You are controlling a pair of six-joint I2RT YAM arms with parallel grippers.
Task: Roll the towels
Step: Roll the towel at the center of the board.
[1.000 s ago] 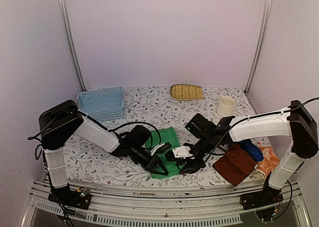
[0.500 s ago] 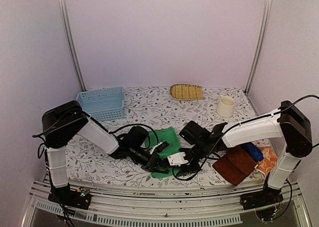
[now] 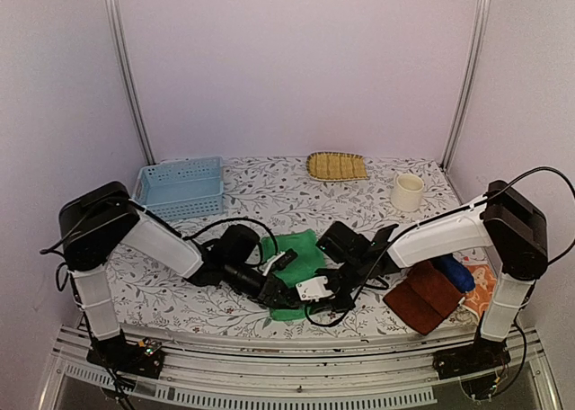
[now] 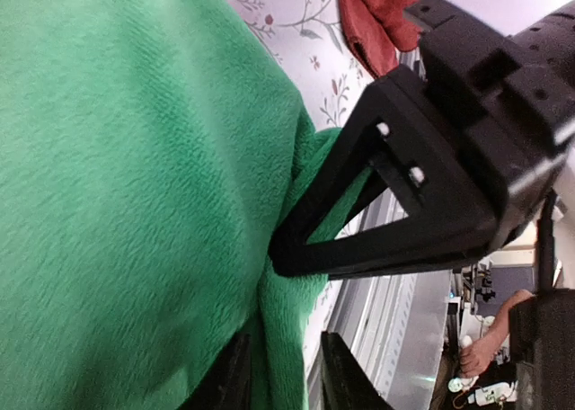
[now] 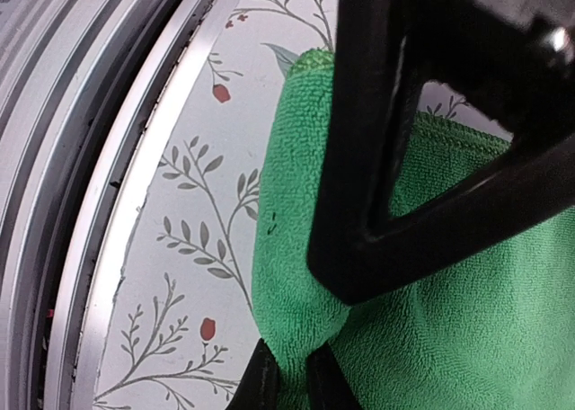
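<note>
right gripper (image 5: 287, 367) pinches the green towel (image 5: 449, 329), left gripper (image 4: 287, 369) parted around it

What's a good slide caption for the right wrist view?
Right claw pinching the green towel at its edge, by the floral table's front rail.

Your left arm (image 3: 160, 241) and right arm (image 3: 440, 235) wear smooth white shells on the long links, with bulky black housings at every joint. Thin black cables loop loose off each arm. A small white block sits by each wrist. Your fingers (image 4: 404, 253) are matte black, open triangular frames, and one carries two small pale screw heads near its wide end.
</note>
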